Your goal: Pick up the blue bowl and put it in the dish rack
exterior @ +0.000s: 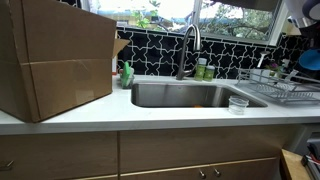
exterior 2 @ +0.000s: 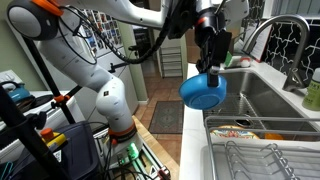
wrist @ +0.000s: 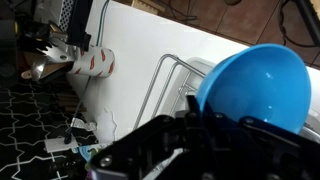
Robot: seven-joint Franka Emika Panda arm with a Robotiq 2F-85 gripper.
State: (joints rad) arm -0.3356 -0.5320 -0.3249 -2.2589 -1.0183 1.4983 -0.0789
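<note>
My gripper is shut on the rim of the blue bowl and holds it tilted in the air, above the near end of the dish rack. In the wrist view the blue bowl fills the right side, pinched by the dark fingers, with thin bars of the dish rack behind it. In an exterior view the bowl hangs at the far right, over the dish rack. The rack stands on the white counter beside the sink.
The steel sink basin with its faucet lies left of the rack. A small clear cup stands on the counter's front edge. A big cardboard box fills the left. Bottles stand behind the sink.
</note>
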